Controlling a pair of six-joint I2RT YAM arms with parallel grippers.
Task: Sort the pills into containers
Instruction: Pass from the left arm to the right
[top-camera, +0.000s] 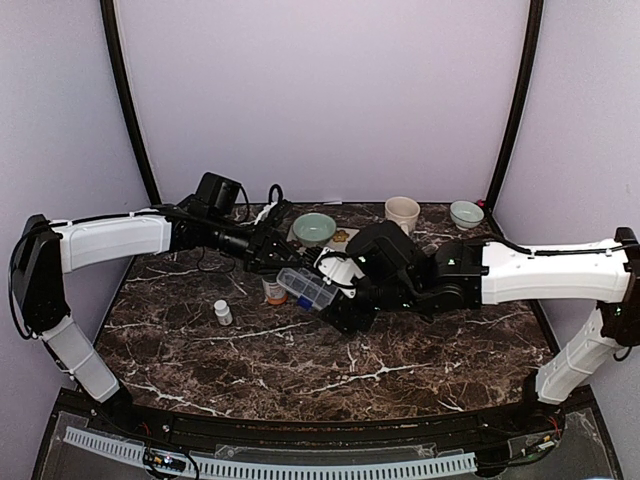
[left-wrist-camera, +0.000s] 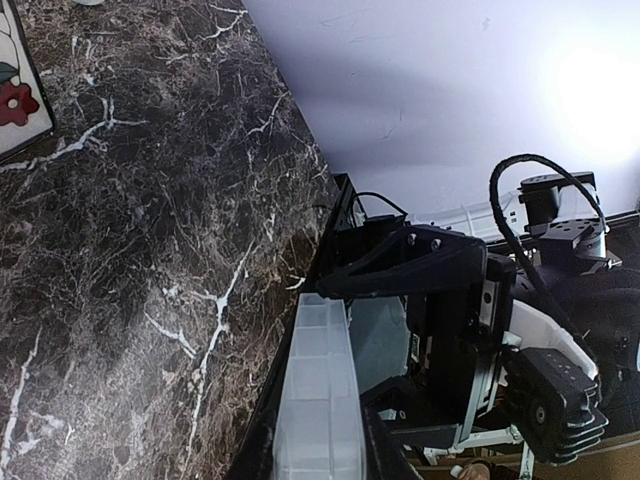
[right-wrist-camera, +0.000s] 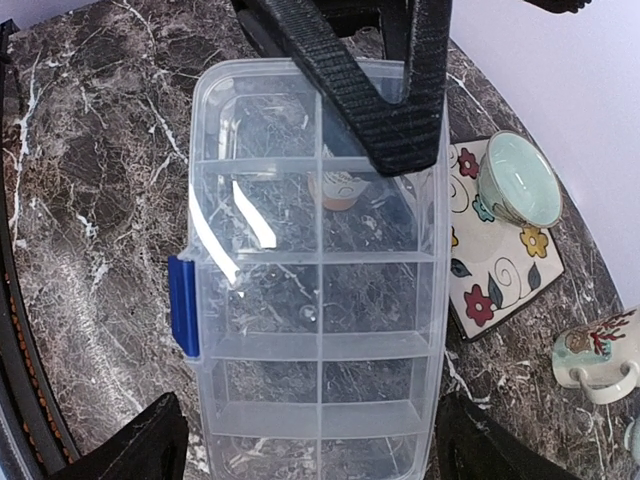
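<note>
Left hand (right-wrist-camera: 395, 140): clamped on pill box (right-wrist-camera: 320, 300) at its 12 o'clock end, probably steadying it off worktop (right-wrist-camera: 90, 200). Right hand (right-wrist-camera: 315, 445): spread wide astride 6 o'clock end; grip unclear.

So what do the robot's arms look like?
The left arm and right arm have smooth white tube-shaped shells with chunky black joints. The left gripper and right gripper are black, with rough ridged fingers. Thin black cables loop near the wrists.
</note>
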